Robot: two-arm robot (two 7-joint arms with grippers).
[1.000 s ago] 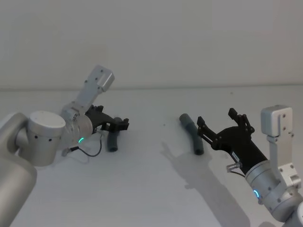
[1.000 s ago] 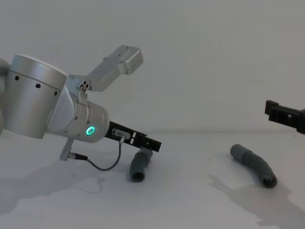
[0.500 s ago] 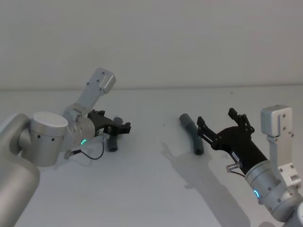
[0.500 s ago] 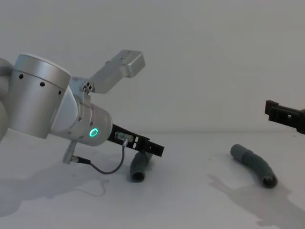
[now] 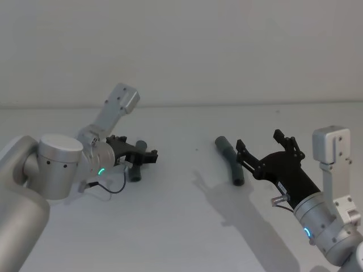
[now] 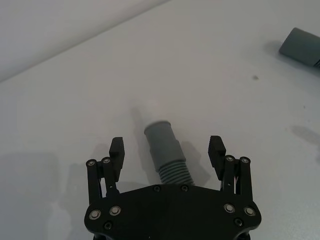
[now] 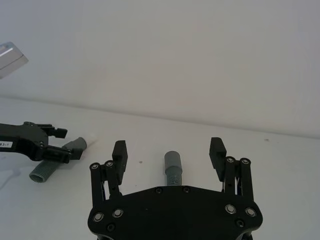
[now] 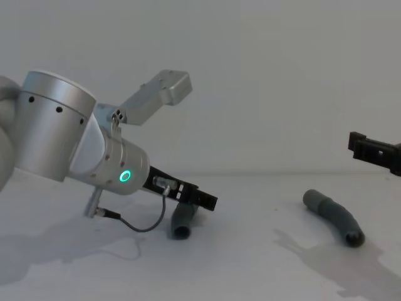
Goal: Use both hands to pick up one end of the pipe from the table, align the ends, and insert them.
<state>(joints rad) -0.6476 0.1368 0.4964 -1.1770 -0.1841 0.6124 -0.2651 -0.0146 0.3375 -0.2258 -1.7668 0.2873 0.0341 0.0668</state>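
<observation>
Two short dark grey pipe pieces lie flat on the white table (image 5: 170,226), well apart. The left pipe piece (image 5: 135,169) has a smooth wide collar and a ribbed part. Its open mouth (image 8: 181,232) faces the robot, and its far end is the plain grey collar (image 7: 92,135). It lies between the spread fingers of the left gripper (image 5: 146,156). The right pipe piece (image 5: 231,164) is a little bent and lies just in front of the right gripper (image 5: 258,140), whose fingers are spread wide above the table
</observation>
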